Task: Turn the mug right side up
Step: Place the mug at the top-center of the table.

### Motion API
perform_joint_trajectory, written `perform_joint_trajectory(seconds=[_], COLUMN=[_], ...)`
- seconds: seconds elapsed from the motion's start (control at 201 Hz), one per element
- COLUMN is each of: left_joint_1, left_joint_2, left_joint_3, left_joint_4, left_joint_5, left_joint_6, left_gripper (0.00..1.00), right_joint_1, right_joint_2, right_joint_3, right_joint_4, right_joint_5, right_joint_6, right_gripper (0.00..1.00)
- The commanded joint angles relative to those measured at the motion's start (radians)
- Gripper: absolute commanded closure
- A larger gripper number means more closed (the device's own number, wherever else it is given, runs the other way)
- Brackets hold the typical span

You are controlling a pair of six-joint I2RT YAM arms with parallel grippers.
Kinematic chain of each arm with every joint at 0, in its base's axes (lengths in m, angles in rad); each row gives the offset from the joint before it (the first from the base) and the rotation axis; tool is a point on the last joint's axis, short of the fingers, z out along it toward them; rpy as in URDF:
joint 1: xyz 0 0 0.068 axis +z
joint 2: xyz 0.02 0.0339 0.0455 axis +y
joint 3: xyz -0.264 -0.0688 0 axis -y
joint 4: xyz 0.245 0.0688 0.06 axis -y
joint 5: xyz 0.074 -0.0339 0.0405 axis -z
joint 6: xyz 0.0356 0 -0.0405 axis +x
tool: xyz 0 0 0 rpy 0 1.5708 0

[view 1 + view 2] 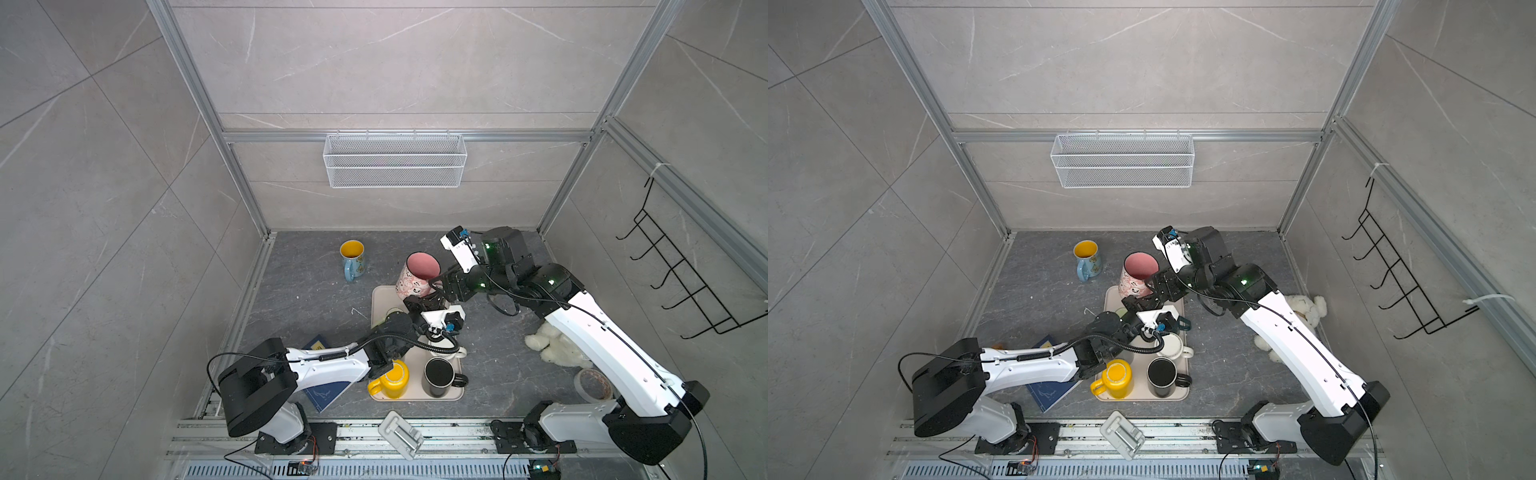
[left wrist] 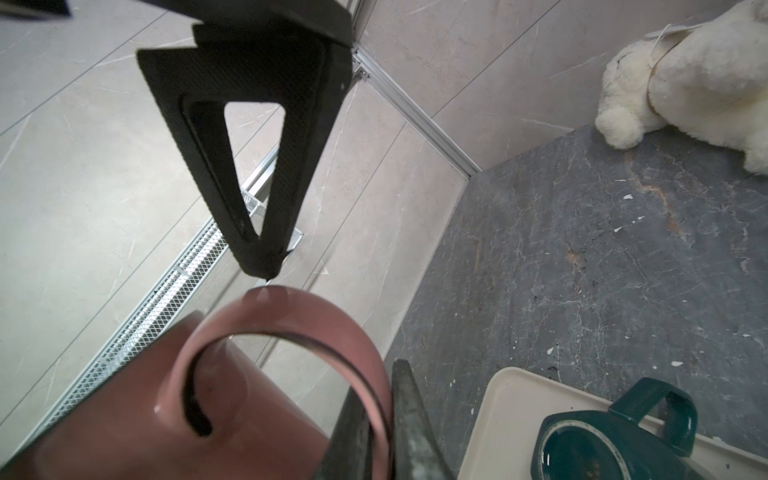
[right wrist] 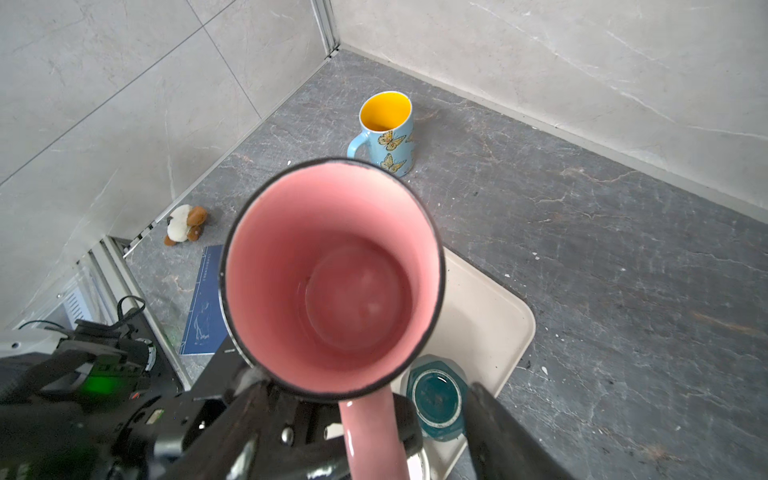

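The mug (image 1: 419, 276) (image 1: 1138, 274) is pink inside with a cartoon print outside. It stands mouth up, leaning slightly, over the far end of the beige tray (image 1: 415, 397). Whether its base touches the tray I cannot tell. My left gripper (image 1: 419, 301) (image 2: 380, 415) is shut on the mug's pink handle (image 2: 291, 316). My right gripper (image 1: 436, 286) (image 3: 370, 415) is open, its two dark fingers (image 3: 486, 407) straddling the same handle with a gap on each side. The right wrist view looks straight down into the empty mug (image 3: 332, 274).
On the tray stand a yellow mug (image 1: 392, 378), a black mug (image 1: 440, 374), a white mug (image 1: 451, 353) and a teal mug (image 3: 436, 395). A blue butterfly mug (image 1: 353, 259) stands far left. A white plush toy (image 1: 552, 345), tape roll (image 1: 592, 384) and blue book (image 1: 324, 390) lie around.
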Motion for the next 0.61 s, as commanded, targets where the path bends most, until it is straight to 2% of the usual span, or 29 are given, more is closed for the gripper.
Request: perform_joint_trajectory(seconds=[0.0,0.343,0.602], left_joint_1=[-0.003,-0.003,-0.003], left_joint_2=[-0.031,-0.039,-0.046], left_joint_3=[0.022,0.020,0.023], left_joint_4=[0.211,0.209,0.203], left_joint_5=[-0.036,-0.030,-0.024], left_joint_6=[0.073,0.071,0.068], left_gripper=[1.00,1.00,1.00], right_joint_1=[-0.007,-0.020,-0.033], right_joint_2=[0.006,0.031,0.049], right_joint_3=[0.006,0.003,0.002], right_joint_4=[-0.034,-0.044,-0.041], right_joint_5=[-0.054,-0.080,-0.087], right_joint_6=[-0.024,-0.030,-0.023], right_gripper=[0.29,0.41,0.67])
